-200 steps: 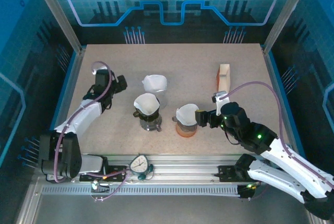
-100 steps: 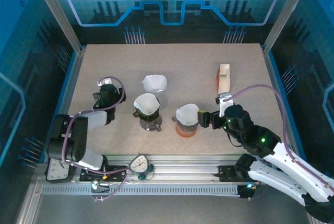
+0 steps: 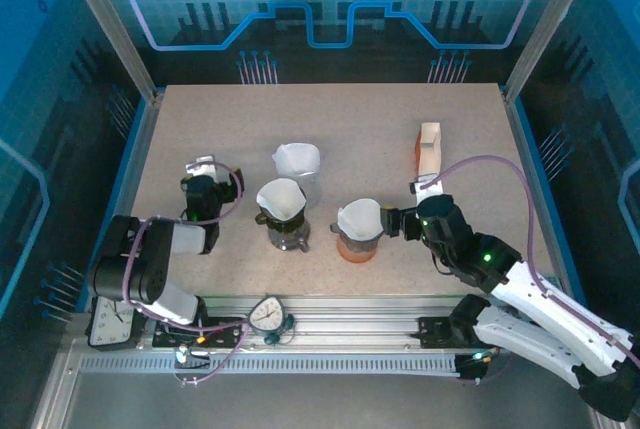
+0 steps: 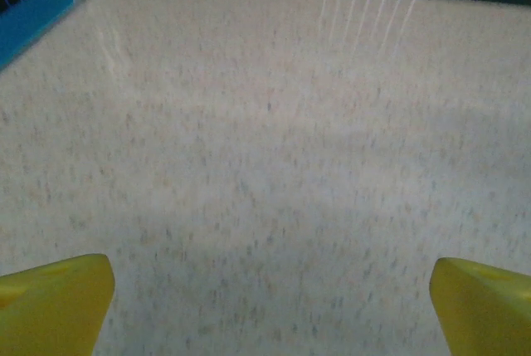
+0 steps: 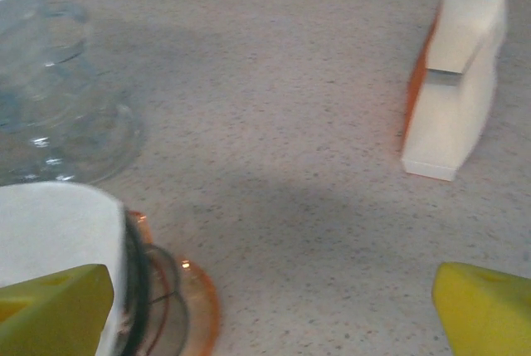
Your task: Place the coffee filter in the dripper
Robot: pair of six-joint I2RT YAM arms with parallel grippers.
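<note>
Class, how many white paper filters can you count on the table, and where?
3: back filter in the clear dripper; middle filter in the dark dripper; right filter in the orange dripper.

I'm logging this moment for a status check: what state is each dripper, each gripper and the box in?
Orange dripper: upright, filter inside.
Dark dripper: upright, filter inside.
Clear dripper: upright, filter inside.
Box: standing, untouched.
Left gripper: open, empty, over bare table.
Right gripper: open, empty.
</note>
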